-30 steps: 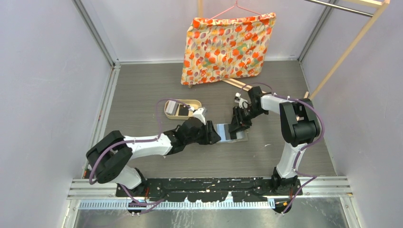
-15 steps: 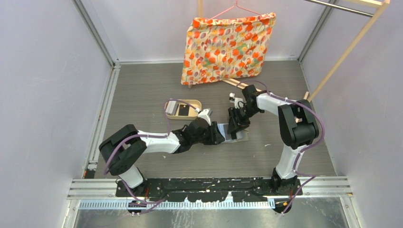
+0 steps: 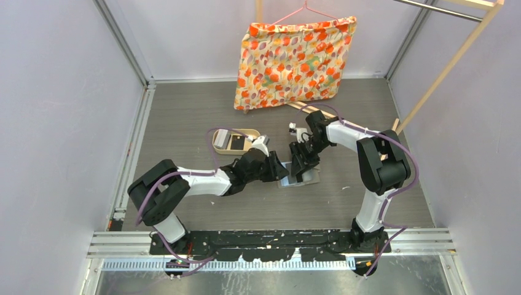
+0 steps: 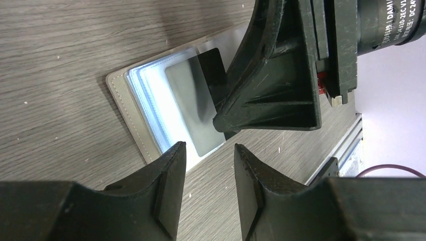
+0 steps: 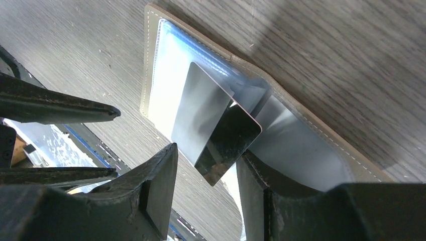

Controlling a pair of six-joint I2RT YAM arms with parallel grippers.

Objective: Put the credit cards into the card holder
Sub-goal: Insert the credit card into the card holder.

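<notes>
The grey card holder (image 3: 302, 179) lies open on the table, its pale clear pockets (image 4: 150, 95) facing up. A glossy dark-grey credit card (image 5: 216, 131) sits partly tucked into a pocket and also shows in the left wrist view (image 4: 193, 103). My right gripper (image 5: 208, 153) is open right over it, the card's free corner between the jaws and against one finger (image 5: 261, 186). My left gripper (image 4: 208, 155) is open and empty just left of the holder. A black card (image 3: 236, 142) and a white card (image 3: 221, 139) lie in the tan tray (image 3: 246, 132).
A flowered cloth (image 3: 289, 61) hangs on a hanger at the back. A wooden rack leg (image 3: 442, 74) stands at the right. The two grippers (image 3: 289, 166) are very close together over the holder. Metal rails run along the table's left and near edges.
My right gripper has shifted a little left and nearer over the holder. My left gripper pushed towards the holder, then drew slightly back and away; the left arm's elbow swung right.
</notes>
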